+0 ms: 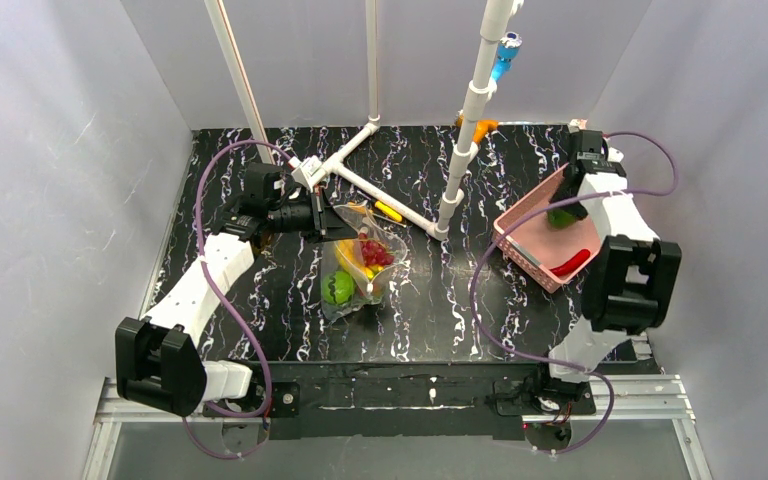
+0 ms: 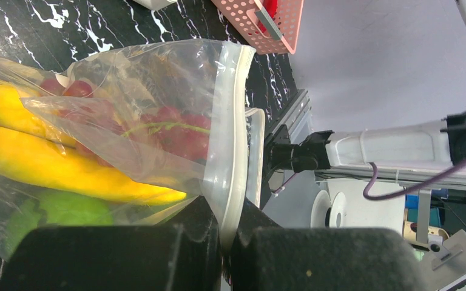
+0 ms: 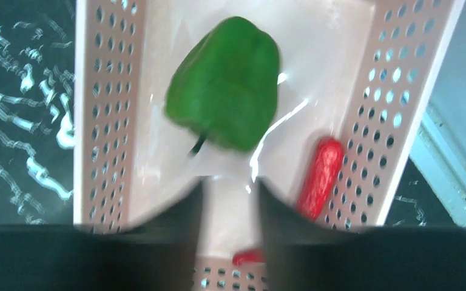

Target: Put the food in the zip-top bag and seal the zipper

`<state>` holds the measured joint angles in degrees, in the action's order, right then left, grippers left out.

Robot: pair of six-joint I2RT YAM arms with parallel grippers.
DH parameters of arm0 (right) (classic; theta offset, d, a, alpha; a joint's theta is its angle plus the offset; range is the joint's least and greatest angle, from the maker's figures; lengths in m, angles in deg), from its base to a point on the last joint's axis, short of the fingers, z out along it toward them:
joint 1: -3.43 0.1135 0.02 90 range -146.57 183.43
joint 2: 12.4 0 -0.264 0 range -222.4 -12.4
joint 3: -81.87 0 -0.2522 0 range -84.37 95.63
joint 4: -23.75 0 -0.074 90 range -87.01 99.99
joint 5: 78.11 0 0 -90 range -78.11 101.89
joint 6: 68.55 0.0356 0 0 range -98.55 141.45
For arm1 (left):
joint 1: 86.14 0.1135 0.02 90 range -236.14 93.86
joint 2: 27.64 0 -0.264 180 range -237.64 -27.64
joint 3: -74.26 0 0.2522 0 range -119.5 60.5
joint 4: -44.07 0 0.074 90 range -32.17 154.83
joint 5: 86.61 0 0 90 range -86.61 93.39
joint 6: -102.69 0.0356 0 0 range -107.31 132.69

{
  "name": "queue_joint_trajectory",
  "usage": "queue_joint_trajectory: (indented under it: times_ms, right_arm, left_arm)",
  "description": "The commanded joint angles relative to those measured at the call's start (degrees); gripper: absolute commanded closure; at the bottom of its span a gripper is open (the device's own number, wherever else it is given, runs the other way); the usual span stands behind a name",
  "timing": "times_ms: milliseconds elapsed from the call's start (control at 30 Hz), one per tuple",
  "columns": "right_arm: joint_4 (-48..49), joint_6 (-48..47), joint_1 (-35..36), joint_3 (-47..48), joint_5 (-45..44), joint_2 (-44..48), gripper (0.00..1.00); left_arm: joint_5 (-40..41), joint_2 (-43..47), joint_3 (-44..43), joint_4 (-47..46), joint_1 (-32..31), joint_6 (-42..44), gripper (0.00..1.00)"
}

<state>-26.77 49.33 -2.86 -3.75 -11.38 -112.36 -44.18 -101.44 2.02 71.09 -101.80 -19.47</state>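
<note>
Left claw (image 2: 227, 242) pinches the zip-top bag (image 2: 158, 79) (bananas (image 2: 48, 167), grapes (image 2: 173, 130) inside); right claw (image 3: 229, 185), half open, hovers over a green pepper (image 3: 227, 85) in the basket (image 3: 100, 109).

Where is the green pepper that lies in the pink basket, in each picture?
Top external: the green pepper is right of the middle, inside the pink basket.
Left wrist: not in it; only a corner of the basket shows at the top edge.
Right wrist: upper middle, on the basket's floor.
Shared landmark: the pink basket, seen in all three views.
</note>
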Motion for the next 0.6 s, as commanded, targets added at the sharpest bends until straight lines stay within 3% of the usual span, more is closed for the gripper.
queue_joint_trajectory:
  times_ms: [0,167,367,400,567]
  right_arm:
    - [4.23,-0.67,1.05,-7.62,6.31,10.23,0.85]
    - [9.77,-2.07,1.45,-18.22,9.48,22.1,0.84]
    - [6.81,-1.6,0.45,-13.94,9.52,19.77,0.61]
    - [6.8,-1.18,0.21,-13.44,9.27,18.74,0.55]
    - [6.0,-1.82,-2.58,-8.08,9.69,12.27,0.09]
  left_arm:
    - [-1.79,0.26,0.3,-1.44,-0.25,0.4,1.0]
    - [-0.34,-0.23,0.13,-0.14,-0.3,1.81,1.0]
    - [-0.31,-0.97,0.12,-0.08,-0.67,1.79,1.0]
    - [-0.07,-0.84,0.27,-0.08,-0.87,1.92,1.0]
    - [0.92,-0.56,-0.16,1.24,-2.01,3.15,1.0]
